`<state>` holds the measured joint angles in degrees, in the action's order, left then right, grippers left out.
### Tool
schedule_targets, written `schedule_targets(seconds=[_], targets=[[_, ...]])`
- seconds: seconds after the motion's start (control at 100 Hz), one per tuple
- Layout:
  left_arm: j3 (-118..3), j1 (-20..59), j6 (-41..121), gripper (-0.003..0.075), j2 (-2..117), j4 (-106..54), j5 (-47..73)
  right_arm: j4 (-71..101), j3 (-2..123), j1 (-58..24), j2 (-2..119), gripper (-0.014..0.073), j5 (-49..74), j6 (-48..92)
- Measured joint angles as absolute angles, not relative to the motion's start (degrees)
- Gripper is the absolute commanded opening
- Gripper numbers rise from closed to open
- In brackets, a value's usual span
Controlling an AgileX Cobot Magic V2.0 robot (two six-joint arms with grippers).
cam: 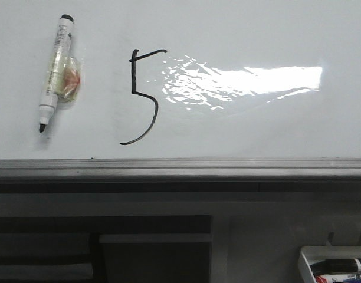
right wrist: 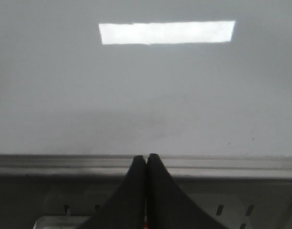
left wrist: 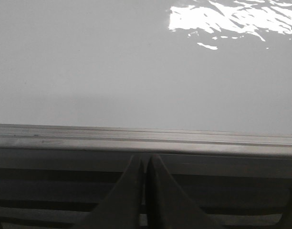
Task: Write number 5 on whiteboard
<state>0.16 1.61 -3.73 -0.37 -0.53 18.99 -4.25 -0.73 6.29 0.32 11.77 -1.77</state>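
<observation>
A single thin black hand-drawn number 5 (cam: 142,97) sits on the large glossy white whiteboard (cam: 257,35), left of centre and above its grey metal frame edge (cam: 180,168). Just right of the figure lies a bright glare patch (cam: 245,82). Near the board's left edge lies one white marker (cam: 55,73) with black tip and cap end, tilted, well apart from the figure. The board's right half is bare white. Both wrist views show dark fingers pressed together: the left gripper (left wrist: 145,167) and right gripper (right wrist: 146,162) are each closed on nothing, poised at the frame edge. One small white tray (cam: 307,262) holding markers sits below the board's lower right corner.
</observation>
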Motion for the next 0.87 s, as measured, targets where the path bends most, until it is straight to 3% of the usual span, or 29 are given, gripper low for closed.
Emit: schedule_targets(seconds=[0.18,0.87], targets=[[0.2,1.6,-3.7,-0.0020,-0.4,-0.5,19.0,-4.8,-0.8,6.4,-0.6,-0.0061,18.8,-1.8],[0.2,1.6,-3.7,-0.0020,-0.4,-0.5,19.0,-4.9,-0.6,6.4,-0.7,-0.0061,19.5,-1.8]])
